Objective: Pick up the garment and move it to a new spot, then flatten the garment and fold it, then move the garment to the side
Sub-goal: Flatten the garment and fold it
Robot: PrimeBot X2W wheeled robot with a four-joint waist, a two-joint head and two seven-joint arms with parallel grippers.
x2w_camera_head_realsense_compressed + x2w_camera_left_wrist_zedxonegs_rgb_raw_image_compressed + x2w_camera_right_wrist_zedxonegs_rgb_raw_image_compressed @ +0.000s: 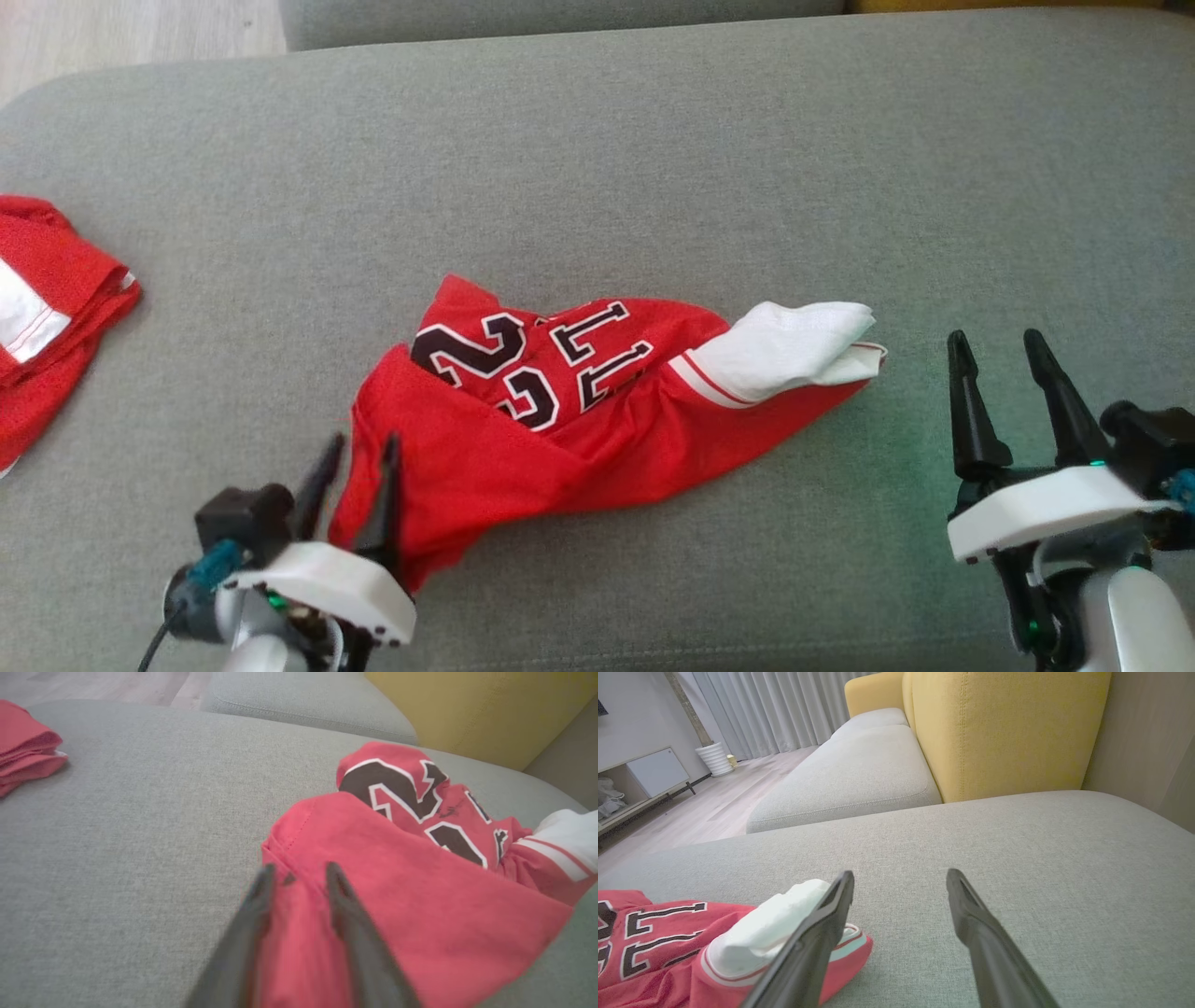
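Grey sofa cushion [653,140] carries a crumpled red garment [579,420] at its middle, black numerals and a white panel facing up. At the garment's near-left corner the left gripper [362,446] has its fingers apart, with red cloth showing between them. Near the white end, the right gripper [994,338] hovers over bare cushion, fingers spread wide and empty. A second red garment [47,299] lies folded at the cushion's left edge.
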